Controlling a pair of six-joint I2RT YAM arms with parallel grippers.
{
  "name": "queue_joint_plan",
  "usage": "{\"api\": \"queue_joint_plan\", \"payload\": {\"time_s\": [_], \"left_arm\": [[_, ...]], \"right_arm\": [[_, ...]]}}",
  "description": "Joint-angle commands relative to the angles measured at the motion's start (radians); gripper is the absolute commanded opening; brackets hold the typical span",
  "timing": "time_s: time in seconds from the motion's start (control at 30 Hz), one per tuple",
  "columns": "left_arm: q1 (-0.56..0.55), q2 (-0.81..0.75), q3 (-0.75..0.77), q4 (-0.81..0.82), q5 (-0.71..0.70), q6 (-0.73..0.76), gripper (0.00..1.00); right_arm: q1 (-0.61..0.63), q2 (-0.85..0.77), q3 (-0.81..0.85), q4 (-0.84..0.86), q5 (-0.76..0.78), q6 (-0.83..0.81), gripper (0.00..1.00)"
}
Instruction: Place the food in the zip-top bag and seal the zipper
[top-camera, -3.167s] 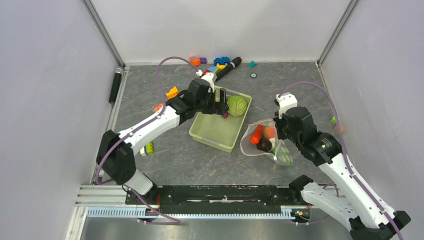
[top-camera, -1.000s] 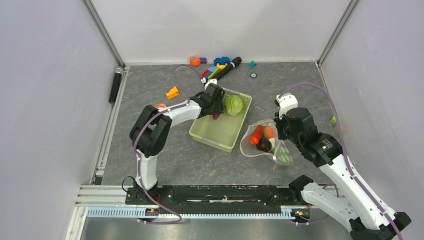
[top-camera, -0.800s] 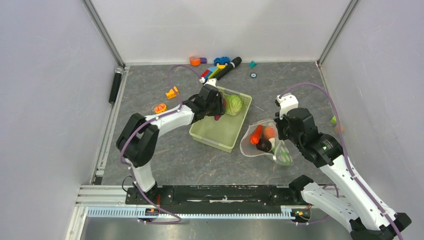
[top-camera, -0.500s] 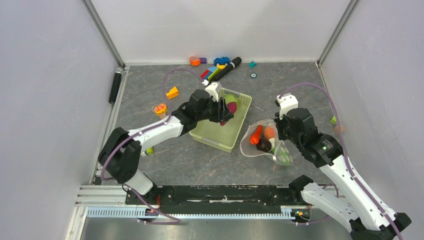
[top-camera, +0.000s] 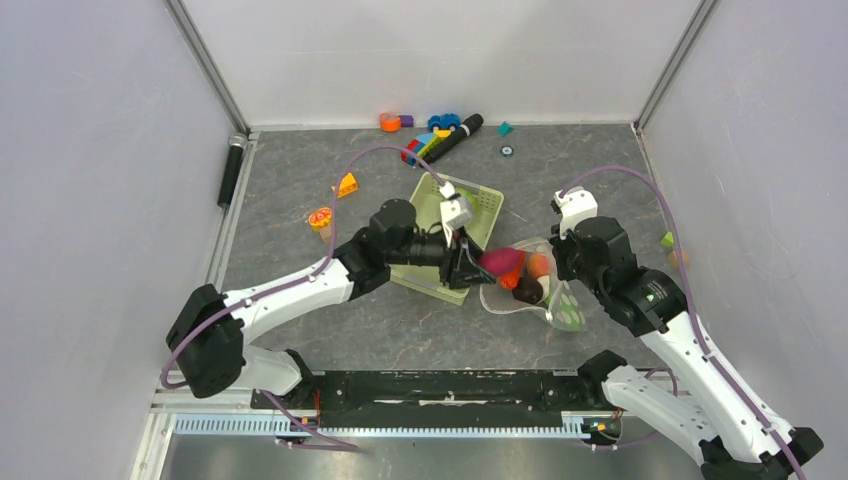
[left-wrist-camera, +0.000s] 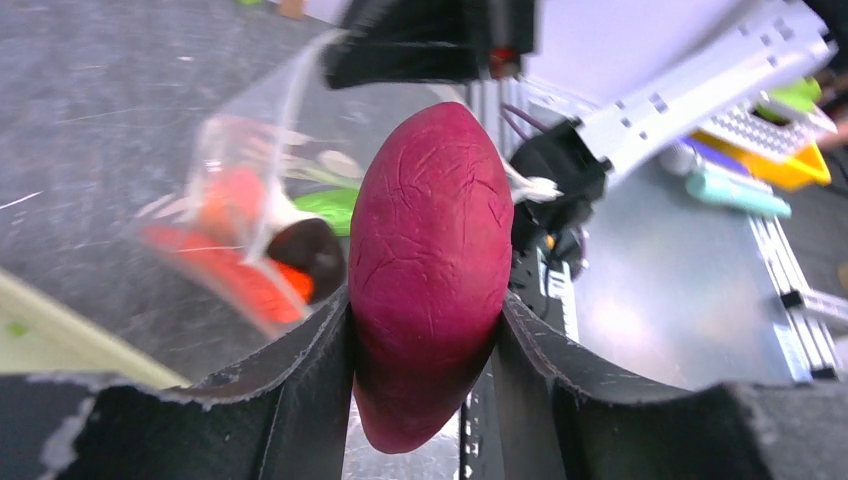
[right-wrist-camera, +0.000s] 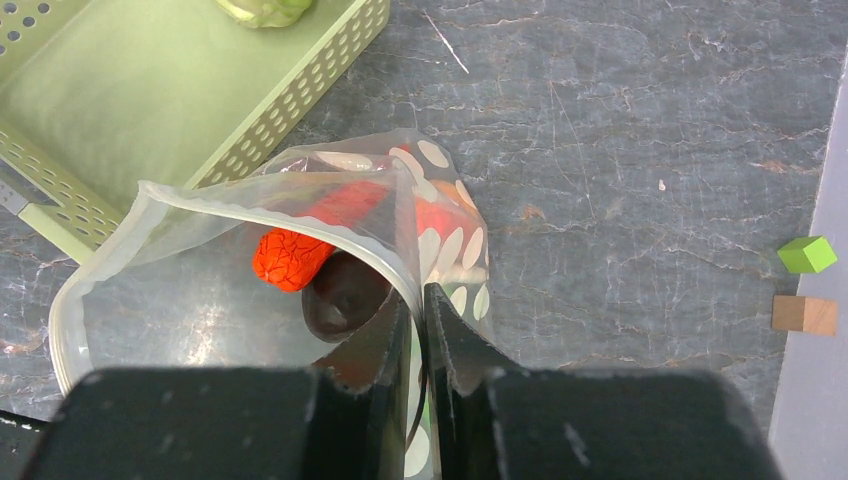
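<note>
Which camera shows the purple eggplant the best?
The left wrist view: the eggplant fills the middle, squeezed in the left end effector. The top view shows it small, at the mouth of the zip-top bag. The right wrist view does not show it.

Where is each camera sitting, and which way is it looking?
Top: up high behind both arms, looking down at the table; both arms show.
Left wrist: on the left claw, looking past its purple-red veggie toward the bag.
Right wrist: on the right claw, looking down at the pinched bag.
All three share the bag.
</note>
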Motion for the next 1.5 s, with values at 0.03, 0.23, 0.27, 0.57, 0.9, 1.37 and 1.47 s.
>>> {"api": "queue_joint_plan", "payload": {"time_s": [0.03, 0.23, 0.27, 0.57, 0.9, 1.37, 1.47], "left_arm": [[-0.078, 0.021, 0.081, -0.145, 0.009, 0.246, 0.05], [-0.087, 0.113, 0.169, -0.168, -0.068, 0.182, 0.07], [-0.088, 0.129, 0.181, -0.168, -0.076, 0.172, 0.07], [-0.113, 0.234, 0.273, -0.217, -0.062, 0.169, 0.29], [-0.135, 0.272, 0.319, -0.263, -0.101, 0.178, 1.00], [-0.137, 0.143, 0.232, -0.249, -0.435, 0.087, 1.00], [-0.133, 0.121, 0.232, -0.286, -0.672, 0.005, 1.00]], "right_arm": [[-0.002, -0.015, -0.001, 0.033, 0.004, -0.012, 0.15], [-0.002, -0.008, -0.001, 0.034, -0.005, -0.013, 0.15], [-0.002, -0.007, -0.001, 0.034, -0.007, -0.013, 0.15], [-0.003, -0.017, -0.004, 0.036, 0.007, -0.016, 0.16], [-0.002, -0.030, -0.010, 0.036, 0.012, -0.016, 0.16], [-0.003, -0.027, -0.010, 0.039, 0.014, -0.018, 0.16], [-0.003, -0.023, -0.012, 0.039, 0.013, -0.019, 0.16]]}}
